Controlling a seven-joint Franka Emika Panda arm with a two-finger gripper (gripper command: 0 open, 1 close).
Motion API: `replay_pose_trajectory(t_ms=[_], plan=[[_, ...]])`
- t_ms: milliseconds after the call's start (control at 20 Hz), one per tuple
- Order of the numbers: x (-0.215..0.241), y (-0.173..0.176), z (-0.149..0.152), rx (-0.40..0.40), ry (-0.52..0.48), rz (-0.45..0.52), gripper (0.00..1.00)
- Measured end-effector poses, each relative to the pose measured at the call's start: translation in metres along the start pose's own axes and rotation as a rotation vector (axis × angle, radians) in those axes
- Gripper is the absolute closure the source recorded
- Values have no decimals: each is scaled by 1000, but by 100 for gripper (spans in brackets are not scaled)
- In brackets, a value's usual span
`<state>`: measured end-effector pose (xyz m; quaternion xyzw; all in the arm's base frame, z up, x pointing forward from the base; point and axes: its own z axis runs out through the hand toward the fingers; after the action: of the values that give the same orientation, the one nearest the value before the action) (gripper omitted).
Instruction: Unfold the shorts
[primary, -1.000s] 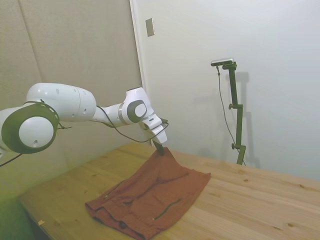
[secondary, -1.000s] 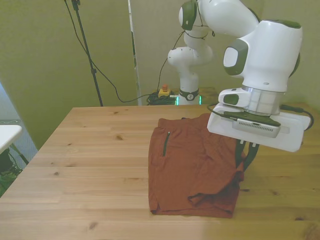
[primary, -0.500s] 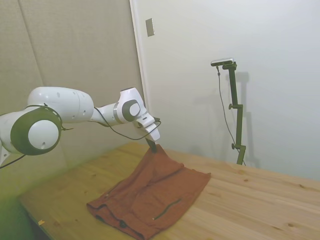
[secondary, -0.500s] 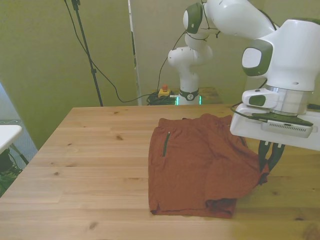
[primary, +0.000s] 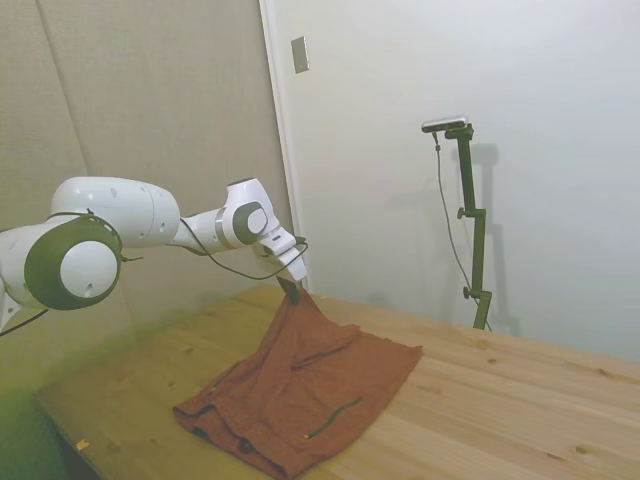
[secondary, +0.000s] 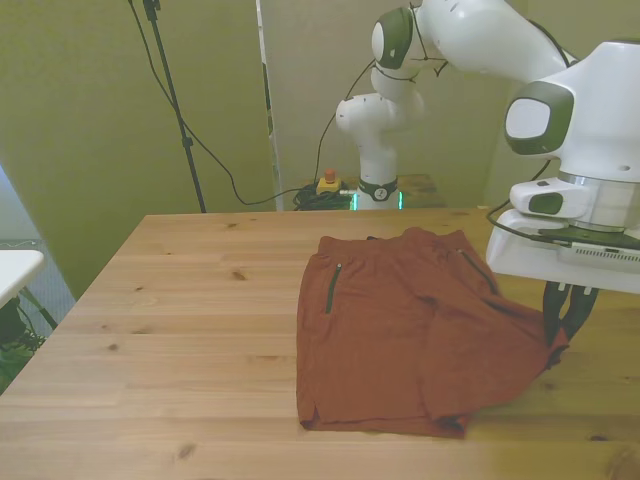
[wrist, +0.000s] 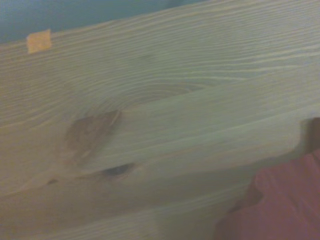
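Observation:
The rust-brown shorts (secondary: 400, 340) lie on the wooden table (secondary: 180, 330), partly spread, with dark zipper lines showing. My gripper (secondary: 565, 318) is shut on the cloth's edge at the front view's right, holding that corner lifted a little above the table. From the side, the gripper (primary: 292, 292) pinches the top of a raised peak of the shorts (primary: 300, 390), and the cloth drapes down from it to the table. A corner of the shorts (wrist: 280, 205) shows in the wrist view over bare wood.
Bare table (primary: 500, 400) stretches on both sides of the shorts. A small orange tape square (wrist: 39, 41) sits near the table's edge in the wrist view. A black stand with cables (secondary: 170, 90) rises behind the table at the front view's left.
My gripper has carried the held edge toward the front view's right, and the folded leg has opened out. A second zipper line now shows on the shorts.

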<state>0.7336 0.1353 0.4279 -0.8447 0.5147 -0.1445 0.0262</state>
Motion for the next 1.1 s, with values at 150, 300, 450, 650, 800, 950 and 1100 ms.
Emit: replay_pose_trajectory(t_ms=[150,300,450,650,800,950,1100], plan=[[-13,-4,-2,6,-2,-27,100],[-21,-8,-4,16,-2,-50,100],[-29,-11,-3,26,-4,-69,100],[-36,-16,-1,39,1,-85,100],[-40,-23,4,47,5,-92,100],[-52,-30,13,49,-4,-115,0],[-58,-34,20,50,-10,-135,0]])
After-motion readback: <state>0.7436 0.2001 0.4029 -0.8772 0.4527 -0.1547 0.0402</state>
